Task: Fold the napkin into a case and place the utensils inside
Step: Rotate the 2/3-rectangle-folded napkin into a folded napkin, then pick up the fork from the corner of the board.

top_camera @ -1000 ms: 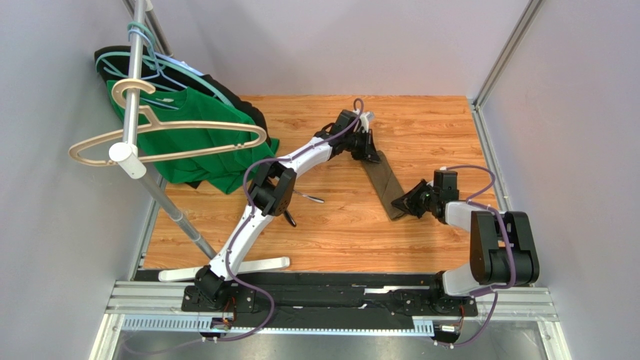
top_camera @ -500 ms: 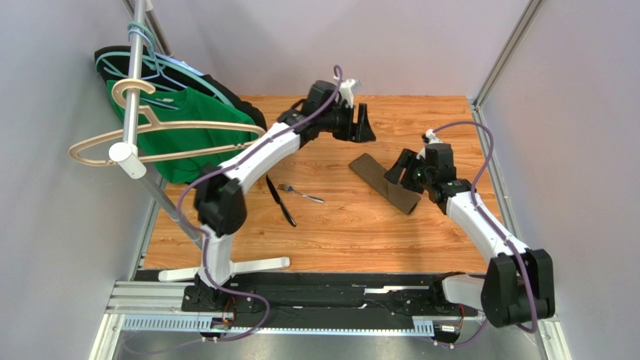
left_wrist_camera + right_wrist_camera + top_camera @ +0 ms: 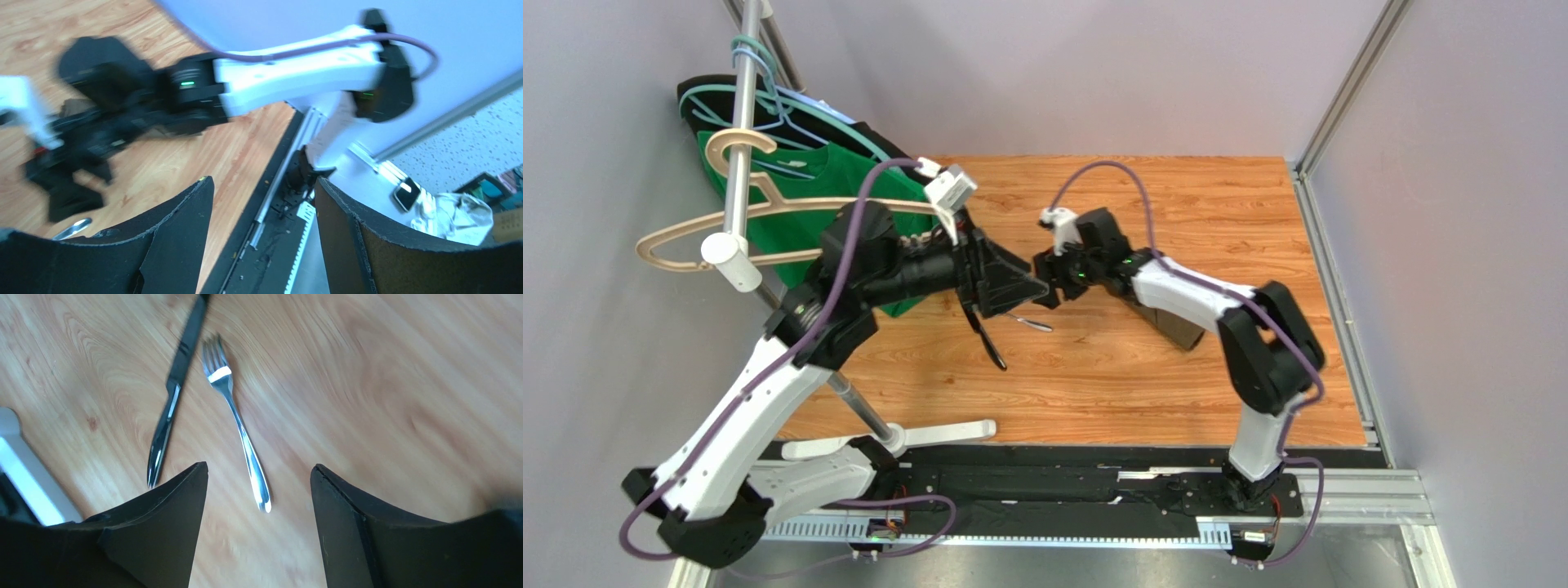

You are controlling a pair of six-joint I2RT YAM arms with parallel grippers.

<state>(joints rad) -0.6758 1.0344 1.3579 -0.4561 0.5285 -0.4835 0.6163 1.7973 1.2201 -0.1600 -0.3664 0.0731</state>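
Note:
The napkin (image 3: 1177, 327) lies folded into a narrow olive-brown strip right of the table's middle, partly under my right arm. No gripper touches it. A fork (image 3: 1028, 324) and a dark-handled knife (image 3: 987, 341) lie side by side on the wood to its left. My right gripper (image 3: 1053, 276) hovers over them, open. In the right wrist view the fork (image 3: 236, 425) points its handle end between the open fingers of that gripper (image 3: 258, 474), with the knife (image 3: 172, 398) just left of it. My left gripper (image 3: 1028, 289) hangs raised, open and empty (image 3: 264, 184), facing the right arm.
A garment rack pole (image 3: 744, 147) stands at the left with hangers, a green shirt (image 3: 830, 245) and a black garment (image 3: 897, 153). Its white foot (image 3: 928, 434) lies on the table's near left. Grey walls close in the table on three sides.
Both grippers have opened and left the napkin. The right arm swept left across the table to above the fork. The left arm pulled back and rose, now pointing right.

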